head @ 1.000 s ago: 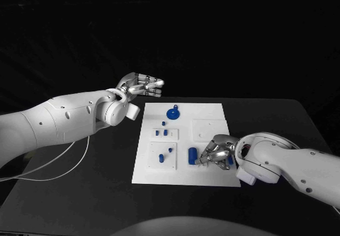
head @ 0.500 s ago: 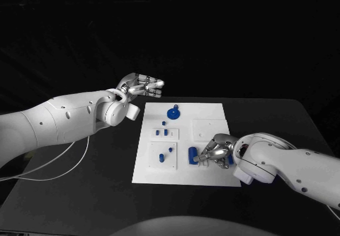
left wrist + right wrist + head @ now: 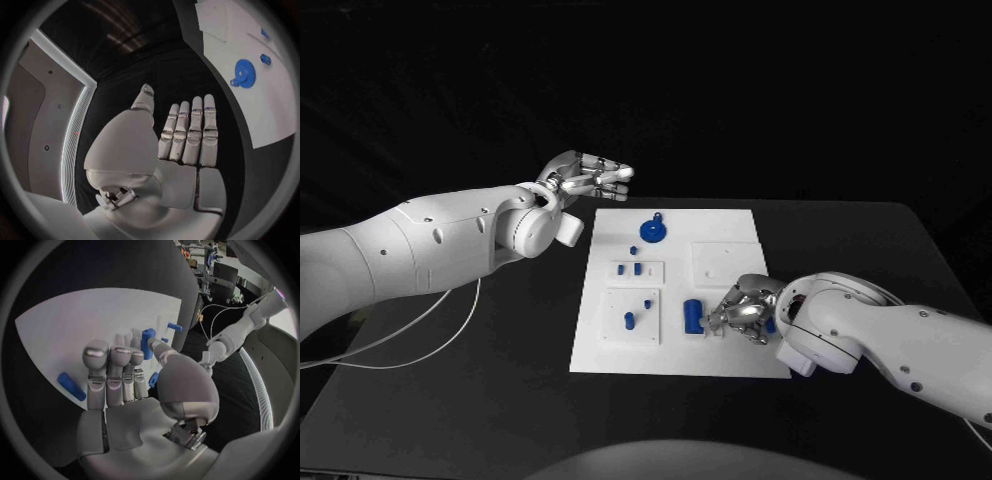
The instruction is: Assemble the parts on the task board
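The white task board (image 3: pixel 733 225) lies mid-table. On it are a blue gear (image 3: pixel 652 232), small blue pegs (image 3: pixel 630 268), a blue piece (image 3: pixel 629 320) and an upright blue block (image 3: pixel 692 316). My right hand (image 3: pixel 744 312) hovers over the board's near right part, just right of that block, with its fingers stretched toward the board (image 3: pixel 81 325). A blue sliver (image 3: pixel 153 380) shows between thumb and fingers; whether it is pinched I cannot tell. A blue bar (image 3: pixel 70 386) lies beside the fingers. My left hand (image 3: pixel 589 176) hovers off the board's far left corner, fingers straight, holding nothing.
The black table (image 3: pixel 473 400) surrounds the board. A thin white cable (image 3: pixel 430 330) trails from my left arm over the table's left side. The gear (image 3: pixel 244 73) also appears in the left wrist view, beyond the straight fingers (image 3: pixel 190 130).
My right hand has come down slightly over the board. The left hand has stayed where it was.
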